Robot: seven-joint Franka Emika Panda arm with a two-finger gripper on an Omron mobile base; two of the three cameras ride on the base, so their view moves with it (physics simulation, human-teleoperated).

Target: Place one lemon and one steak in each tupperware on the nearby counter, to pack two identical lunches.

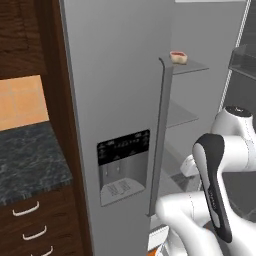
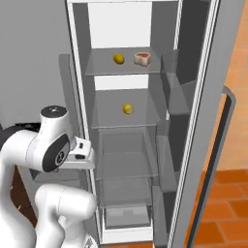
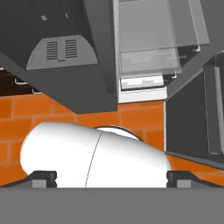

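Risk here is clipping the fridge [image 2: 193, 121] shelves on my reach in. My gripper [image 3: 111, 177] is spread fully wide and empty. Inside the fridge, one lemon [image 2: 118, 59] and the steak [image 2: 143, 58] share the top shelf; another lemon [image 2: 128, 109] sits below.

Grey fridge [image 2: 126, 145] w/ door open, orange tile floor [image 2: 227, 203], wood drawers [image 1: 35, 225].

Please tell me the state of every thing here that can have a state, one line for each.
Right fridge door: swung open.
Left fridge door: closed.
Steak: on the top shelf.
Upper lemon: on the top shelf, left of the steak.
Lower lemon: on the second shelf.
Counter drawers: closed.
Gripper: open, empty.
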